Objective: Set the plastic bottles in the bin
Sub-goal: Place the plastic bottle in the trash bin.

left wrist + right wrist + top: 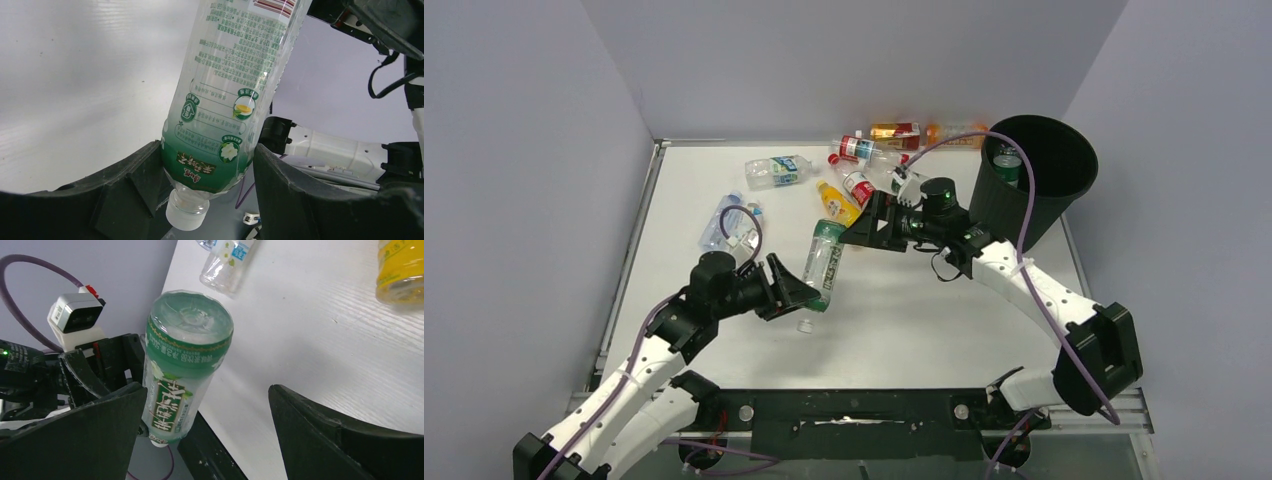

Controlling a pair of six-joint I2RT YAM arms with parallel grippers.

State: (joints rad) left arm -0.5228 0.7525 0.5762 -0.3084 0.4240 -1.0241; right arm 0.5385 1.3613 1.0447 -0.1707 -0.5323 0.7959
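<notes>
My left gripper (799, 290) is shut on a clear bottle with a green label (822, 262), near its neck. The white cap (805, 325) points toward the near edge. In the left wrist view the bottle (225, 100) sits between both fingers (125, 195). My right gripper (864, 232) is open at the bottle's base end. In the right wrist view the bottle (182, 360) is next to the left finger (100, 430), and the jaws stand wide apart. The black bin (1064, 190) stands at the back right with a bottle (1007, 165) inside. Several more bottles lie at the back of the table.
Loose bottles: a clear blue-labelled one (774, 170), a clear one at the left (727, 222), a yellow one (836, 203), red-labelled ones (857, 187) (856, 148), and orange ones (896, 131) against the back wall. Grey walls close the white table (924, 310) on three sides.
</notes>
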